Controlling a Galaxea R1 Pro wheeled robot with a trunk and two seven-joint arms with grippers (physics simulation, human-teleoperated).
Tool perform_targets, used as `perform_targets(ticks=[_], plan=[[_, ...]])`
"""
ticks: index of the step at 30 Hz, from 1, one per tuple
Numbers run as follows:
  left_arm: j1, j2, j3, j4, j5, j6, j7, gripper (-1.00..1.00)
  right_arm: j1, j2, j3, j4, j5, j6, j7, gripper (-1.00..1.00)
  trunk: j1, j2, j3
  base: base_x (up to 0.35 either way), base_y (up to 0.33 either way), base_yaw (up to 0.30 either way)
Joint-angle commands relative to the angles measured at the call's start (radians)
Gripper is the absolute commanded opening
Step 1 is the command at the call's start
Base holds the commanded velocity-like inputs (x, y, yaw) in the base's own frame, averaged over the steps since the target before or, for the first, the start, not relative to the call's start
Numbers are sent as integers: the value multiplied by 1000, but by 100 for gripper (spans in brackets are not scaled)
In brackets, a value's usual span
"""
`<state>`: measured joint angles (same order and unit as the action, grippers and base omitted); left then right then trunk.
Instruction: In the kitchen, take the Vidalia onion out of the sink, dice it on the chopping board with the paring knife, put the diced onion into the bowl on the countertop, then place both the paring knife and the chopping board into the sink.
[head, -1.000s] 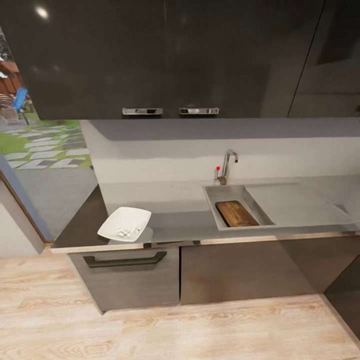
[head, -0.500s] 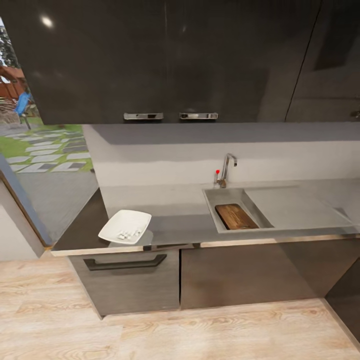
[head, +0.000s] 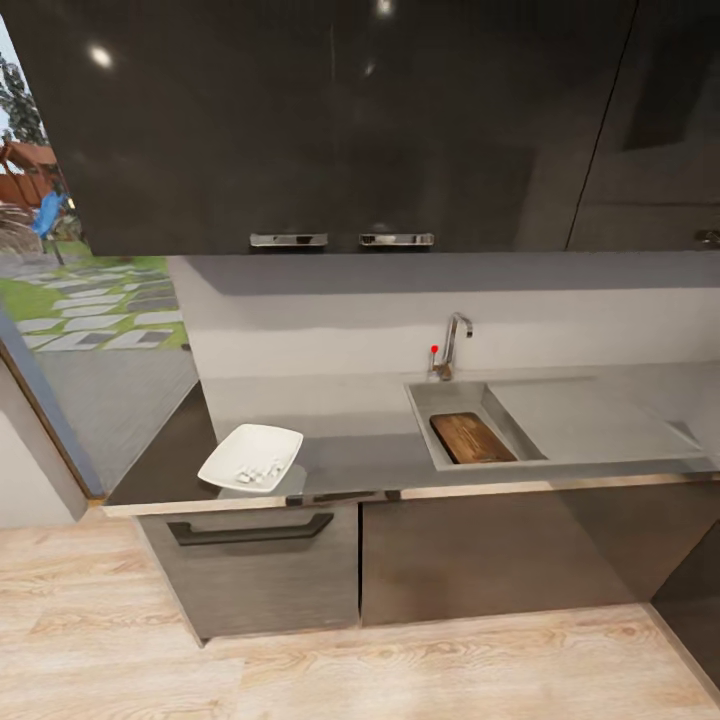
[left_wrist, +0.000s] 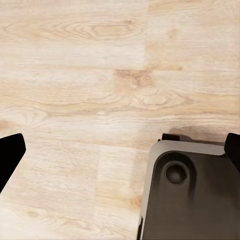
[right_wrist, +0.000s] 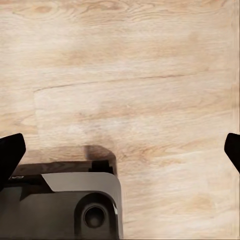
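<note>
Head view has drawn back and tipped up a little since a second ago, so the whole picture shifted; nothing on the table (head: 380, 450) moved. The bowl (head: 251, 458), holding pale diced bits, sits near its front edge; further right the chopping board (head: 472, 438) lies in the sink (head: 425, 400). Left tool (left_wrist: 120, 150) and right tool (right_wrist: 120, 150) hang released over the wood floor (left_wrist: 100, 75), fingers spread wide, well apart from these things.

cabinets (head: 330, 120): glossy dark | chopping board (head: 472, 438): grained wood | sink (head: 425, 395): matt grey
</note>
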<state>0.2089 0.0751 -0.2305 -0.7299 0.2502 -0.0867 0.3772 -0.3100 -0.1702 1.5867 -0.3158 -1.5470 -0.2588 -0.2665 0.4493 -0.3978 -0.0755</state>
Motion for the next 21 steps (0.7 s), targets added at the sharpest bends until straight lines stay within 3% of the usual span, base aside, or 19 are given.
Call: perform_targets(ticks=[1, 4, 7, 8, 11, 13, 15, 19, 21], plan=[[0, 2, -7, -1, 11, -3, 9, 100, -1, -1, 9, 11, -8, 15, -5, 100, 1, -2, -2, 0, 0, 0], [-1, 0, -7, 2, 13, 7, 11, 100, -1, -2, 9, 67, -8, 121, -3, 100, 1, -2, -2, 0, 0, 0], [-1, -19, -7, 5, 13, 56, 13, 100, -1, -1, 9, 90, -8, 213, -1, 100, 1, -2, -2, 0, 0, 0], [-2, -26, -7, 6, 12, 137, 12, 100, -1, 1, 9, 95, -8, 266, 0, 100, 1, -2, -2, 0, 0, 0], [-15, -29, -7, 29, 12, 284, 9, 100, -1, 4, 9, 97, -8, 304, 1, 100, 1, -2, -2, 0, 0, 0], [-37, -29, -7, 82, 11, 325, 8, 100, -1, 8, 9, 95, -8, 312, 1, 100, 1, -2, -2, 0, 0, 0], [-54, -29, -9, 164, 6, 278, 9, 100, -1, 33, 9, 97, -8, 316, -3, 100, 1, -2, -2, 0, 0, 0], [-58, -30, -11, 310, 5, 95, 7, 100, -1, 40, 8, 98, -7, 315, -4, 100, 1, -2, -2, 0, 0, 0], [-58, -29, -11, 358, 5, 37, 6, 100, -1, 42, 9, 98, -7, 312, -2, 100, 1, -2, -2, 0, 0, 0]])
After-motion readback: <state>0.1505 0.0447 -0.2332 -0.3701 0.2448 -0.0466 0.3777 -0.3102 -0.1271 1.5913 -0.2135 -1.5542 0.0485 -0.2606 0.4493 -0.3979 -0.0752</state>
